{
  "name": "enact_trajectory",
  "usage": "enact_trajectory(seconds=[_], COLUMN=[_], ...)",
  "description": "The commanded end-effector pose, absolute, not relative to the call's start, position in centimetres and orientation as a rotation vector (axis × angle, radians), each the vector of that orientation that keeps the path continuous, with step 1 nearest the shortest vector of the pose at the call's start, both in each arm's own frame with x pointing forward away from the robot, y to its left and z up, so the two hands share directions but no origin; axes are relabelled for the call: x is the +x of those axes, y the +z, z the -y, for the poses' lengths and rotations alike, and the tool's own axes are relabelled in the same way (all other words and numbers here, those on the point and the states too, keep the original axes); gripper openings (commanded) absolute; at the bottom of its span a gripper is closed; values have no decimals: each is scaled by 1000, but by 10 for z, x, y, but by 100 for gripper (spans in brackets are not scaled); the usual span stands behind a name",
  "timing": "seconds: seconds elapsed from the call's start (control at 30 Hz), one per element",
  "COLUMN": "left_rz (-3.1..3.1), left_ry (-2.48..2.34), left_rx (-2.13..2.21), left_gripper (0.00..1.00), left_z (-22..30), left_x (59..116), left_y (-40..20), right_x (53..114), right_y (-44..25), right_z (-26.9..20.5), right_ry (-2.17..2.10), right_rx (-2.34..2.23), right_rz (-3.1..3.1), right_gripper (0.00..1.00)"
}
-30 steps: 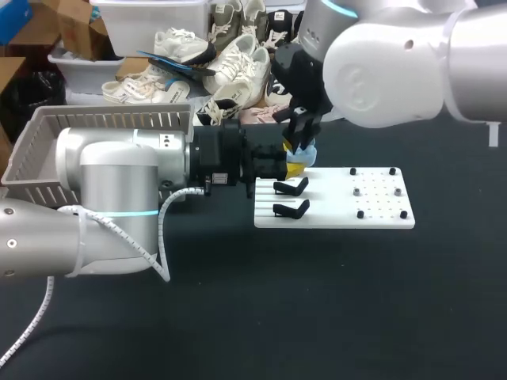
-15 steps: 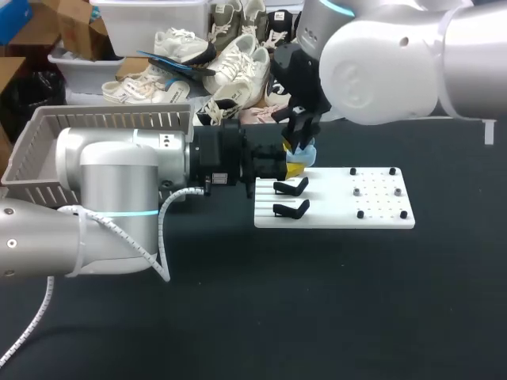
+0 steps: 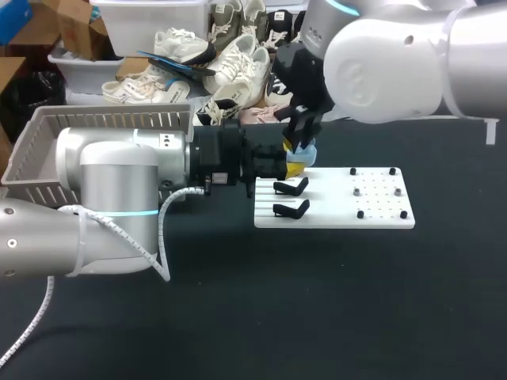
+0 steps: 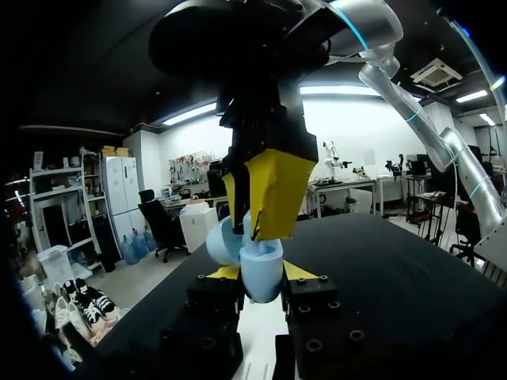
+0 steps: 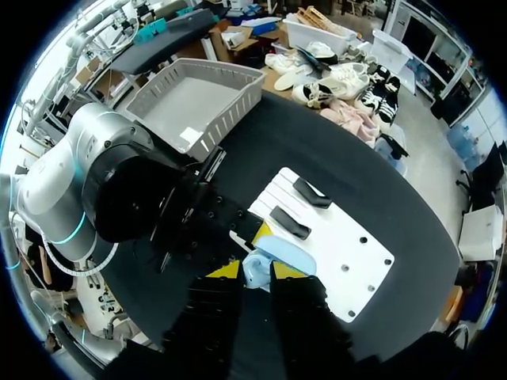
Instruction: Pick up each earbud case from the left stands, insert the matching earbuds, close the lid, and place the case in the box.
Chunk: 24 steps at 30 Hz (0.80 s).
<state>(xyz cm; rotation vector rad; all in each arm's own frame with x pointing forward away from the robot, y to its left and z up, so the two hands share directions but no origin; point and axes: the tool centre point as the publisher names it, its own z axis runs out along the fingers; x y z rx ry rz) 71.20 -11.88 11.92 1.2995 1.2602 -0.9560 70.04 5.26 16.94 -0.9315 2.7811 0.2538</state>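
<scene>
Above the far left corner of the white pegged board (image 3: 380,207), your left gripper (image 4: 261,275) pinches the light blue plastic earbud case (image 4: 261,261), whose round lid stands open. Your right gripper (image 5: 255,271) hangs right at the case from above, and you cannot tell whether it is gripping anything.

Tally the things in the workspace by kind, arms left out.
Light blue earbud case: 1
Black stands: 2
White board: 1
Grey basket: 1
Total: 5
</scene>
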Motion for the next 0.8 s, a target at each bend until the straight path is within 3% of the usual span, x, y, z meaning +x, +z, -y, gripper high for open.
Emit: enact_trajectory(seconds=[0.03,0.8], left_rz=[-1258,-1258], left_ry=[-956,-956], left_rx=[1298,1298], left_gripper=[0,0], left_z=[119,119], left_x=[711,711], left_y=[119,119], right_x=[699,710], right_y=[169,203], right_z=[-50,-26], right_ry=[255,263], right_rx=[-922,-791], right_rz=[-2778,-2732], right_gripper=[24,21])
